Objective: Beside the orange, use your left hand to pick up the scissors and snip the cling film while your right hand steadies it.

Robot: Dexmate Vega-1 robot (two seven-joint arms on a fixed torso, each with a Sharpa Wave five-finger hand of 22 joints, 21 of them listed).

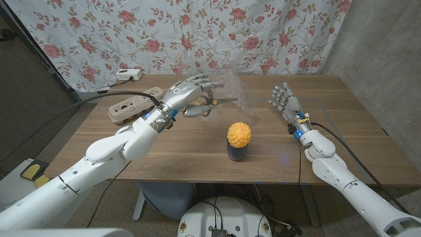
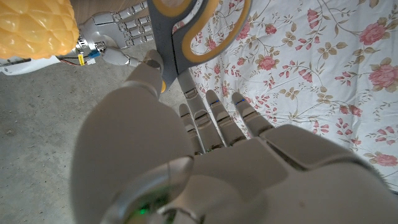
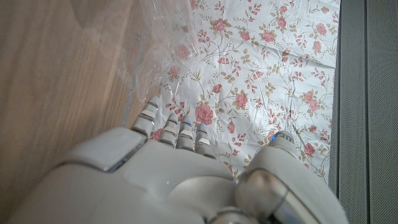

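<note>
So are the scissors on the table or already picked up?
Picked up: the left hand holds the scissors above the table, blades pointing toward the cling film.

Wooden table [image 1: 197,155] in head view, grain running left-right. Floral cloth [image 1: 197,33] hangs behind it: white with pink roses, covers most of the back wall; also visible in both wrist views [image 2: 323,68] [image 3: 249,81]. Tan egg carton [image 1: 128,106] lies on the table's far left part, black cable [image 1: 85,102] running off left. White adapter or plug box [image 1: 128,74] sits on the table's back left edge at the cloth's foot. Small dark cup or stand [image 1: 237,152] near table centre. Grey concrete wall [image 1: 388,46] at right.
</note>
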